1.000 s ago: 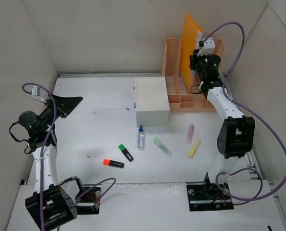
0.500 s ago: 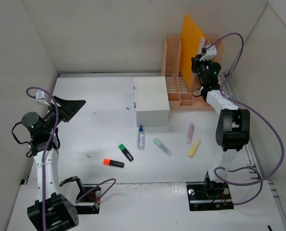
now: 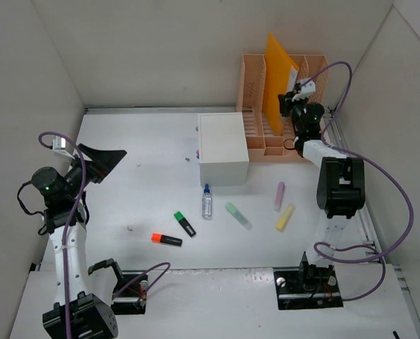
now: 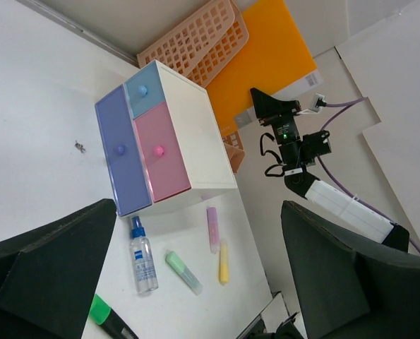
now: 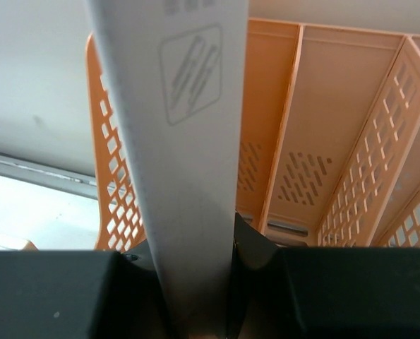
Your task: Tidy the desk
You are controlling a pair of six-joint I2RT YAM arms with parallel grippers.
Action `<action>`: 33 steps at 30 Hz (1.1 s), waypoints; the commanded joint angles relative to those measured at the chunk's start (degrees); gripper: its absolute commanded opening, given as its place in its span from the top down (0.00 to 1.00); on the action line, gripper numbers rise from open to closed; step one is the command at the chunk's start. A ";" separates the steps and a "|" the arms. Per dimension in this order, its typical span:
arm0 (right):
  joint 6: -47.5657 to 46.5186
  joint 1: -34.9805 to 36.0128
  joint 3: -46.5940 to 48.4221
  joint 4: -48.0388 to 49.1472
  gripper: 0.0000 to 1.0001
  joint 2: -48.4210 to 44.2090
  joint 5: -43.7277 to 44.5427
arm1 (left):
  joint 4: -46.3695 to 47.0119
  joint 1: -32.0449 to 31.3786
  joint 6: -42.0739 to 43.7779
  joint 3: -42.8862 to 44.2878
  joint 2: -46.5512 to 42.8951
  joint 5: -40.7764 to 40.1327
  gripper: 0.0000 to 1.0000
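Right gripper clamped on orange folder, folder upright at peach file rack, left gripper spread wide, empty, above desk, markers loose beside white drawer box.

Smooth matt white desk, perforated peach plastic file rack, thin matt orange plastic folder.

Item one, my left arm: rising from its base at the near left, elbow bent, wrist held high and turned toward the middle. Item two, my left end effector: jaws spread fully wide, nothing between them. Item three, my right arm: upright from its base, forearm stretched to the far right corner. Item four, my right end effector: jaws pinched narrow on a thin flat sheet, one finger on each face.
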 commanded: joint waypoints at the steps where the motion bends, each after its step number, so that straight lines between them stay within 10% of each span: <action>1: -1.26 -0.87 -0.45 8.91 1.00 -1.28 -2.07 | 1.99 -0.17 1.48 2.31 -0.20 0.08 0.00; 4: -1.88 -1.22 -1.24 8.83 0.84 -1.10 -3.39 | 1.73 -0.70 1.39 2.48 0.77 -0.10 0.00; 7: -2.50 -1.48 -2.21 8.65 0.42 -2.42 -5.06 | -2.03 -1.92 2.53 4.23 2.34 -1.41 0.00; 12: -2.50 -2.10 -4.49 7.95 0.23 -7.16 -6.73 | -10.04 -5.27 6.22 7.92 7.35 -3.78 0.00; 20: -5.39 -3.50 -12.22 0.32 0.30 -21.81 -3.84 | -16.98 -15.28 11.58 14.87 15.62 -8.70 0.00; 28: -13.92 -4.47 -12.67 -28.42 0.24 -34.92 -9.51 | -21.65 -29.08 16.77 20.06 23.97 -17.84 0.08; 30: -15.50 -4.47 -12.32 -36.29 0.31 -36.61 -14.88 | -21.39 -29.62 16.95 20.93 27.04 -18.82 0.26; 32: -16.12 -2.81 -11.62 -42.29 0.78 -39.24 -25.31 | -19.37 -30.14 16.51 22.95 31.07 -18.12 0.60; 33: -16.73 -2.80 -11.61 -44.41 0.79 -39.25 -25.36 | -19.36 -30.14 16.51 23.57 32.49 -18.11 0.73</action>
